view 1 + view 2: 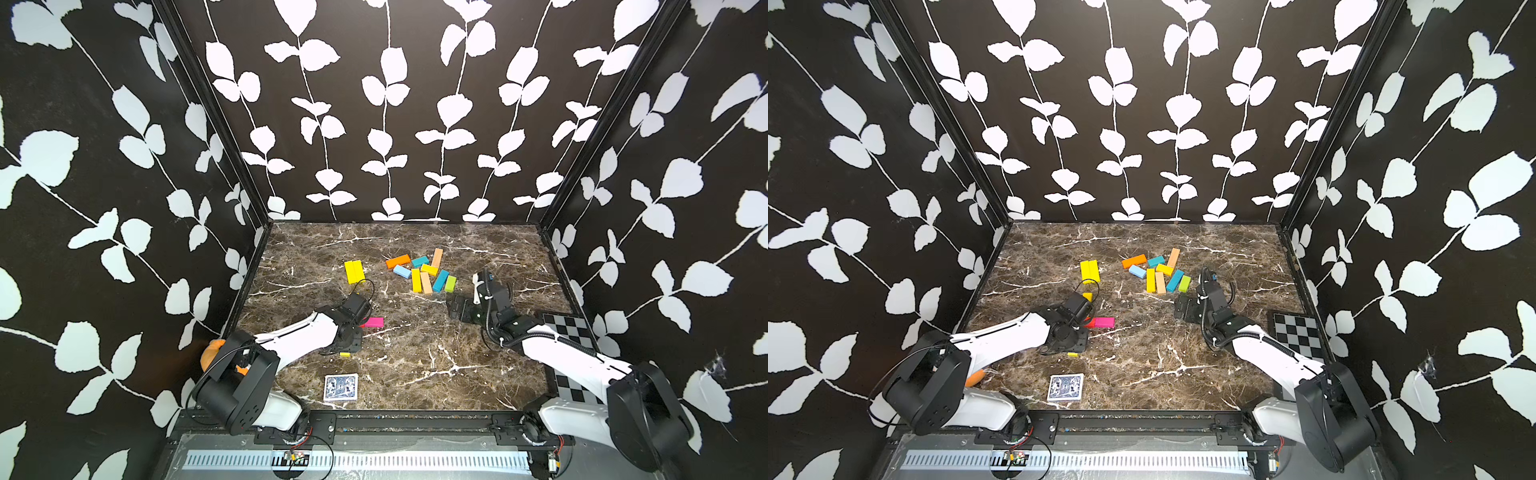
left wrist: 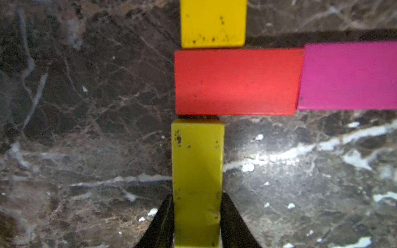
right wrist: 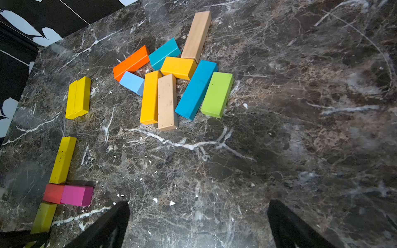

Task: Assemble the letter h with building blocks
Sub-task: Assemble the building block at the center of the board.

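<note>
In the left wrist view a yellow block (image 2: 197, 171) lies end-on against a red block (image 2: 236, 82). My left gripper (image 2: 197, 196) is shut on that yellow block, one finger on each long side. A pink block (image 2: 348, 76) continues the red one, and another yellow block (image 2: 212, 21) butts the red block's far side. In a top view the left wrist covers most of this group; the pink block (image 1: 372, 322) shows. My right gripper (image 3: 198, 206) hangs open and empty over bare marble, short of the loose pile of building blocks (image 1: 424, 272). Two yellow blocks (image 1: 354, 272) lie side by side.
A blue-patterned playing card (image 1: 340, 387) lies near the front edge. A checkerboard plate (image 1: 567, 328) sits at the right edge under the right arm. An orange object (image 1: 210, 353) shows behind the left arm's base. Patterned walls close in three sides.
</note>
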{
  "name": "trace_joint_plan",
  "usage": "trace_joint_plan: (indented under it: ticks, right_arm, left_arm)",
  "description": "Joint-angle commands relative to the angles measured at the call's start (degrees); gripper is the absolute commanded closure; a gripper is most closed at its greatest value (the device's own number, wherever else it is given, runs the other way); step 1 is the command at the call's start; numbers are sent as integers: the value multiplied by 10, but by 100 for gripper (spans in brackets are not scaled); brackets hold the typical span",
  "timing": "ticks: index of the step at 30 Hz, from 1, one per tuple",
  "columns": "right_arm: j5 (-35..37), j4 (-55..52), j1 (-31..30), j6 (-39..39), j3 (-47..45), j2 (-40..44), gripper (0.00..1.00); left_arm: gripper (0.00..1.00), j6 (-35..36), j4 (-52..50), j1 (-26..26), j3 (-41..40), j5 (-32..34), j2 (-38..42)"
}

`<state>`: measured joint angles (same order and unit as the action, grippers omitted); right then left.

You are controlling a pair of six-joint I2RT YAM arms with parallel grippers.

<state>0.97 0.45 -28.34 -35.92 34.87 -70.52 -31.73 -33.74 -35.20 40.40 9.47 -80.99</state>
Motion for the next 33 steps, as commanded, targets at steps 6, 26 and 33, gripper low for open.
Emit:
trace_joint_plan:
  ticks: [6, 26, 33]
  right_arm:
    - [-2, 20, 6, -11, -7, 9, 1]
    - [-9, 24, 8, -12, -9, 10, 0]
    - [-11, 25, 9, -12, -9, 9, 1]
  left_arm:
    - [48, 3, 7, 4, 10, 0, 4]
    - [64, 5, 17, 3, 11, -3, -17]
    - [64, 4, 7, 7, 10, 8, -12]
